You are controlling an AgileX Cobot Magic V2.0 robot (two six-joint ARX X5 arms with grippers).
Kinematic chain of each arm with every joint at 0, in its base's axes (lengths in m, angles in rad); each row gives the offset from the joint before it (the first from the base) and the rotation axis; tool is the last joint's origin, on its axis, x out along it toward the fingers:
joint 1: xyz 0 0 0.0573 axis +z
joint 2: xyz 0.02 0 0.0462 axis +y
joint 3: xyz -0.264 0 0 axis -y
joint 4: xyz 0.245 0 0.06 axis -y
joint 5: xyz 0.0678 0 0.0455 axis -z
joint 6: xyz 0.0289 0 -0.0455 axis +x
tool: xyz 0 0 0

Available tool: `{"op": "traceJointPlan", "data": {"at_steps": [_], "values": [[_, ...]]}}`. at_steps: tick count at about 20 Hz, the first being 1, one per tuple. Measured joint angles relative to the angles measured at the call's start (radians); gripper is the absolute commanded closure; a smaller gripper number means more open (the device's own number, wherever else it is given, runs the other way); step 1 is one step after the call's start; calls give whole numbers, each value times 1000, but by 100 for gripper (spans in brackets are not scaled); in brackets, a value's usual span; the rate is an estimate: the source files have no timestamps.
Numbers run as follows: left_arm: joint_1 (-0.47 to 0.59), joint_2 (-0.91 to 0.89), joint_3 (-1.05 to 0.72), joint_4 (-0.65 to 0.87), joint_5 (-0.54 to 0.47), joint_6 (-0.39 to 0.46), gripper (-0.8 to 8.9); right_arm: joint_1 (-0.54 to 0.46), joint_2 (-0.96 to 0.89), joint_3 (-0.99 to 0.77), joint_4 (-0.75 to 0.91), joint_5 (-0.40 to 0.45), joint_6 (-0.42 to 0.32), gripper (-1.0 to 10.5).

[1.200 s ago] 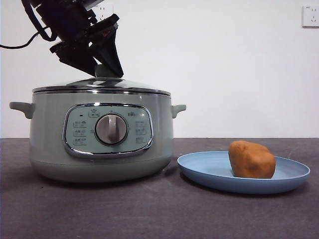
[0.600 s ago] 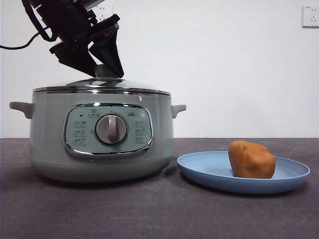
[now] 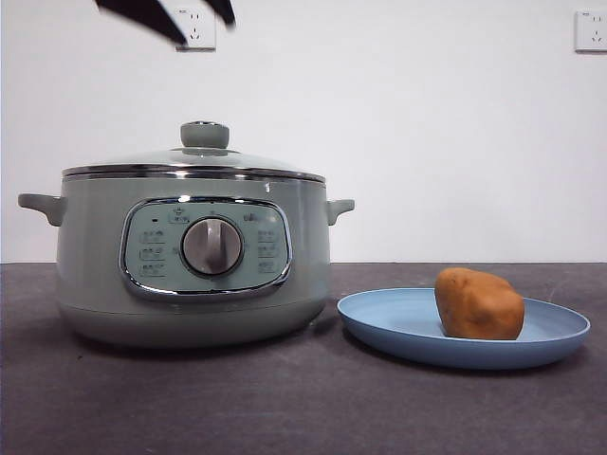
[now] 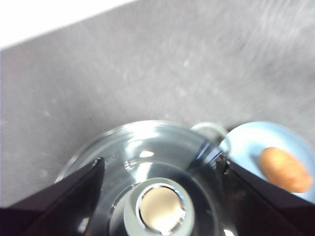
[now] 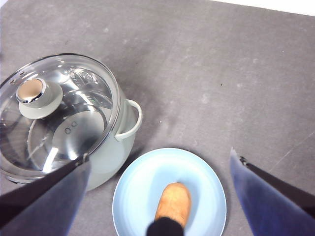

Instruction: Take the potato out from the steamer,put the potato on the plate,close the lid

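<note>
Lid on the steamer, potato on the plate

We see the sage-green steamer (image 3: 194,256) closed by its clear glass lid (image 3: 194,161), green knob upright. Just beside it lies the shallow light-blue plate (image 3: 398,327), where the lumpy orange-brown potato (image 3: 479,303) rests on its side.

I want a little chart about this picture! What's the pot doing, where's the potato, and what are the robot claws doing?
pot: steamer stands on the dark table, beside the plate
lid: lid sits shut on the steamer
potato: potato lies on the plate
left claw: left claw open, above the lid's knob, not touching it
right claw: right claw open, high over the plate, holding nothing
</note>
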Motion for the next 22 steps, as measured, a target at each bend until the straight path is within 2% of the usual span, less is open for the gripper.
{"op": "traceJointPlan", "data": {"at_steps": [3, 6, 7, 8, 9, 10, 11, 22], "values": [[0, -64, 133, -147, 47, 0, 434, 0, -2, 0, -18, -18, 0, 474], [0, -166, 154, -238, 203, 2, 437, 0, -24, 0, -41, -152, 0, 480], [0, -192, 154, -274, 223, 9, 442, 0, -38, 0, -43, -188, 0, 507], [0, -209, 154, -307, 224, 13, 514, 0, -53, 0, -46, -204, 0, 624], [0, -220, 154, -334, 224, 25, 723, 1, -65, 0, -50, -209, 0, 805], [0, -226, 154, -355, 222, 39, 813, 1, -73, 1, -56, -209, -3, 981], [0, -228, 154, -364, 221, 53, 821, 1, -77, 2, -61, -209, -10, 951], [0, -228, 154, -372, 221, 69, 817, 1, -78, 2, -65, -207, -8, 948]]}}
